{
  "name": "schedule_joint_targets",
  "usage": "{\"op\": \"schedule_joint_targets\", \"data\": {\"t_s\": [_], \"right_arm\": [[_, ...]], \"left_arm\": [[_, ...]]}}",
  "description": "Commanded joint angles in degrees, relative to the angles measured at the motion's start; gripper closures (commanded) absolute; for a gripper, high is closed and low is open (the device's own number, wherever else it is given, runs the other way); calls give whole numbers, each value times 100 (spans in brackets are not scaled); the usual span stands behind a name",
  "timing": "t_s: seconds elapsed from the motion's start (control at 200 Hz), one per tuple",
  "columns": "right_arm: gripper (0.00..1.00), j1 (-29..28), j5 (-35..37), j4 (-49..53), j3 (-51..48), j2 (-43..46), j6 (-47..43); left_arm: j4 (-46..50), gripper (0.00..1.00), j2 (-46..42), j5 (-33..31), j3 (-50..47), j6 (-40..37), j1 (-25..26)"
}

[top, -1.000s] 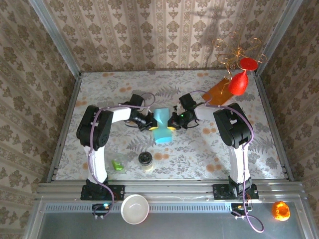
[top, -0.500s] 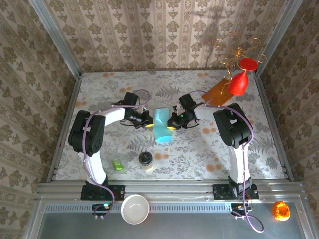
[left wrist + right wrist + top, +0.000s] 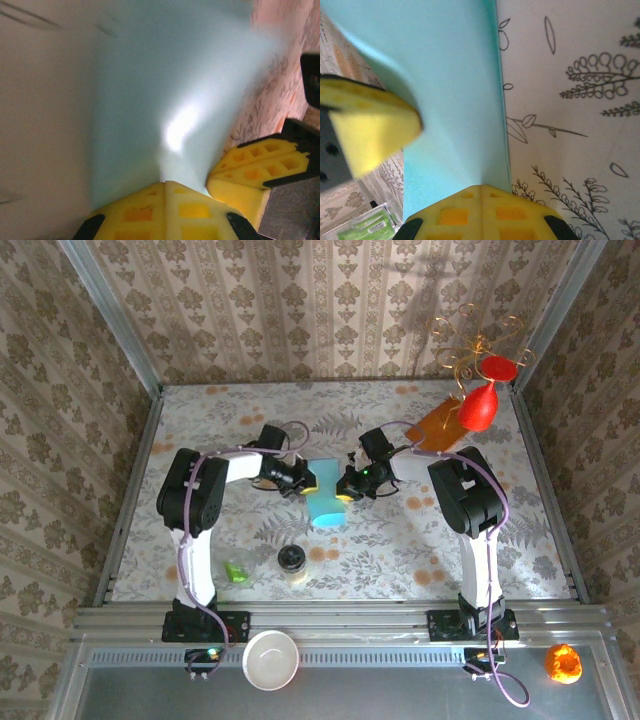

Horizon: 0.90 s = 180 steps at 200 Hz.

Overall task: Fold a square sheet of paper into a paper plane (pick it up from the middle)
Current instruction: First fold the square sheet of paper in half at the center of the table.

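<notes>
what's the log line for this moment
left gripper: shut, sliding over light blue paper sheet | right gripper: shut on it | sheet: bent between them

No text, brand, number or sign can be read; the small green packet lying on the patterned table bears pale printed marks in the right wrist view, too blurred and small to decipher.

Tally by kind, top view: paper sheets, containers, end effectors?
Paper sheets: 2, thin light blue paper sheet, orange-brown flat sheet
Containers: 2, white round bowl, black-lidded small jar
End effectors: 2, left end effector, right end effector
Total: 6
</notes>
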<state>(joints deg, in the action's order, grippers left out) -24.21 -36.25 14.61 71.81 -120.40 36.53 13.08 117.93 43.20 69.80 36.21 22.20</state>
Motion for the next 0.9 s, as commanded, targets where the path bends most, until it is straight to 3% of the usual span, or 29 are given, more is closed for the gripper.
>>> {"op": "schedule_joint_targets", "data": {"t_s": [0.0, 0.165, 0.265, 0.365, 0.445, 0.635, 0.895], "right_arm": [[96, 16, 2025, 1571, -624, -1065, -50], [96, 21, 2025, 1562, -649, -1056, -53], [96, 21, 2014, 1562, -659, -1023, -51], [96, 21, 2017, 1564, -664, -1021, -48], [97, 21, 1998, 1554, -668, -1038, -40], [97, 21, 1928, 1500, -680, -1065, 25], [97, 34, 2016, 1525, -721, -1048, 3]], "left_arm": [[36, 98, 70, -330, -218, -152, -573], [133, 98, -338, -321, -439, -275, -960], [104, 98, -747, -212, -383, -235, -790], [-516, 98, -933, 175, -430, 186, -497], [-911, 97, -780, 288, -352, 529, -207], [-609, 98, -10, 115, 326, 506, 338], [-342, 98, 379, -165, 494, 253, 235]]}}
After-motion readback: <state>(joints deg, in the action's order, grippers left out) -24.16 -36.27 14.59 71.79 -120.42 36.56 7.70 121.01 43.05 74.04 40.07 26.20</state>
